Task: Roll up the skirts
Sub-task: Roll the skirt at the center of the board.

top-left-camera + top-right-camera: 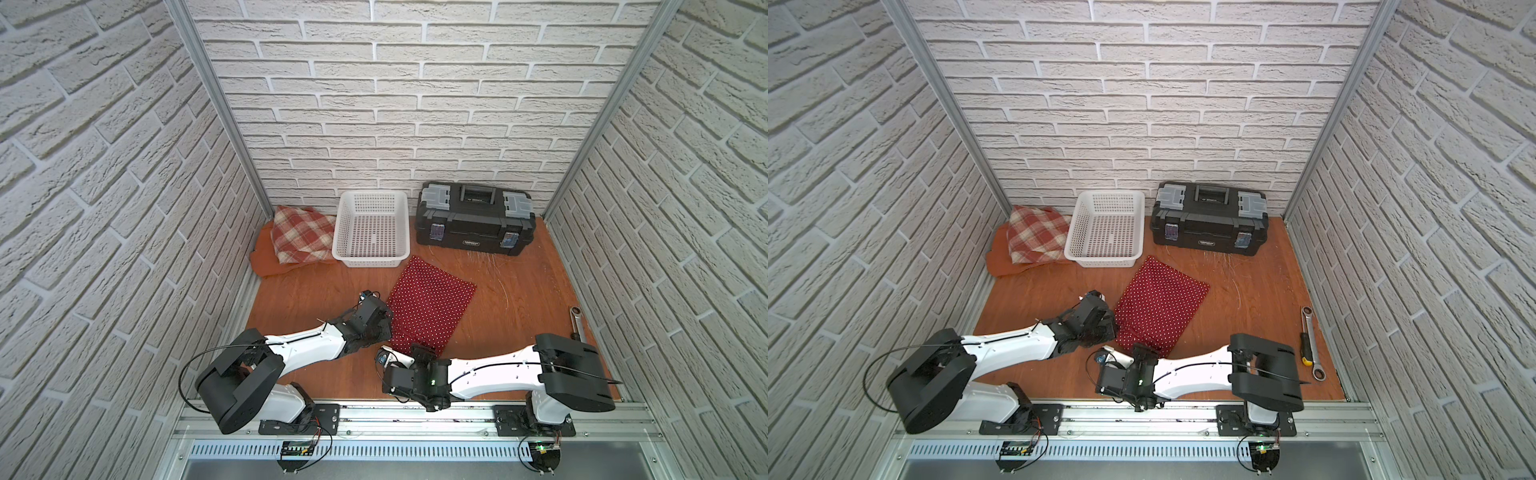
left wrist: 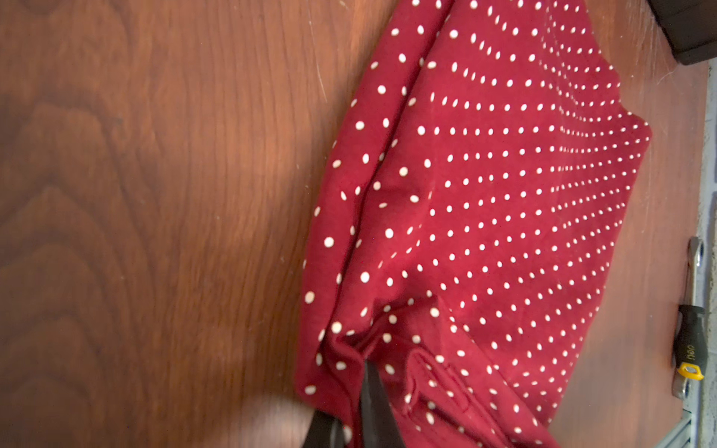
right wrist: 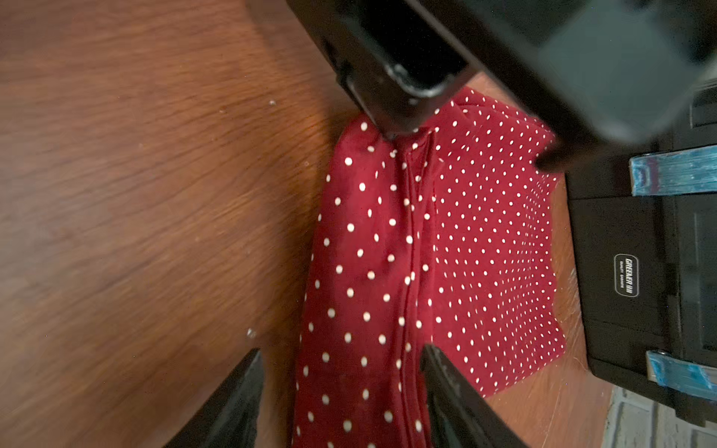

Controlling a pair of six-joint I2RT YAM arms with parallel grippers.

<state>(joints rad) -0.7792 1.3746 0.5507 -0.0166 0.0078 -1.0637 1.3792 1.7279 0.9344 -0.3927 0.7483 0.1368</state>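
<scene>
Polka-dot skirt (image 1: 430, 307): flat on worktop (image 1: 316, 299) just in front of white basket (image 1: 368, 261), near hem barely turned. Left hand (image 2: 345, 391) clamped on hem corner. Right hand (image 3: 341, 349) open, astride hem. Risk: a one-sided hold could skew or unfurl the roll.

Your left arm (image 1: 307, 345) and right arm (image 1: 490, 370): smooth white link shells, chunky black joint housings, black wrists. A thin black cable (image 1: 180, 376) loops off each. Black screwed base plates (image 1: 324, 415).

The black toolbox (image 3: 605, 240) carries a badge (image 3: 626, 275) reading roughly "GREENER", its smaller line illegible.
</scene>
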